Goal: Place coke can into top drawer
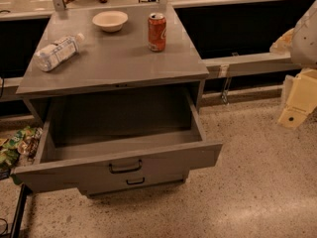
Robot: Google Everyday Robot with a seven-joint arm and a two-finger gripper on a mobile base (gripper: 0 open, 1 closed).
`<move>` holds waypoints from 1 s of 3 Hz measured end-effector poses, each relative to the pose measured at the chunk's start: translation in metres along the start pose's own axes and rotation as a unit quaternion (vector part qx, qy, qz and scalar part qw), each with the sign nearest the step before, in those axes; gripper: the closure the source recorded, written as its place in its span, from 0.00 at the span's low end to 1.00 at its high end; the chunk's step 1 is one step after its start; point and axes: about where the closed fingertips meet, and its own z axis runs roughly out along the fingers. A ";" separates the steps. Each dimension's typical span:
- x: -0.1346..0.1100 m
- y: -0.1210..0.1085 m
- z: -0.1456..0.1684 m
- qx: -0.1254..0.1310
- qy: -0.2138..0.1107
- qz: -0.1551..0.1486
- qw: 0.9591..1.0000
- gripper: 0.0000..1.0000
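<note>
The coke can (157,31), red-orange with a silver top, stands upright on the grey cabinet top (119,63), toward the back right. The top drawer (119,170) is pulled open below it, empty inside, with a black bar handle (125,167) on its front. My gripper (297,105) shows as cream-coloured parts at the right edge of the camera view, far right of the cabinet and lower than the can, with nothing in it that I can see.
A clear plastic water bottle (57,52) lies on its side at the left of the cabinet top. A beige bowl (110,20) sits at the back. The lower drawer front (134,182) is shut. Snack bags (17,143) lie on the floor at left.
</note>
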 end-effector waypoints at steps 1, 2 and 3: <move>-0.001 -0.002 0.002 0.001 -0.007 0.003 1.000 0.00; -0.016 -0.022 0.017 0.006 -0.086 0.035 0.996 0.00; -0.035 -0.039 0.040 0.008 -0.184 0.083 0.979 0.00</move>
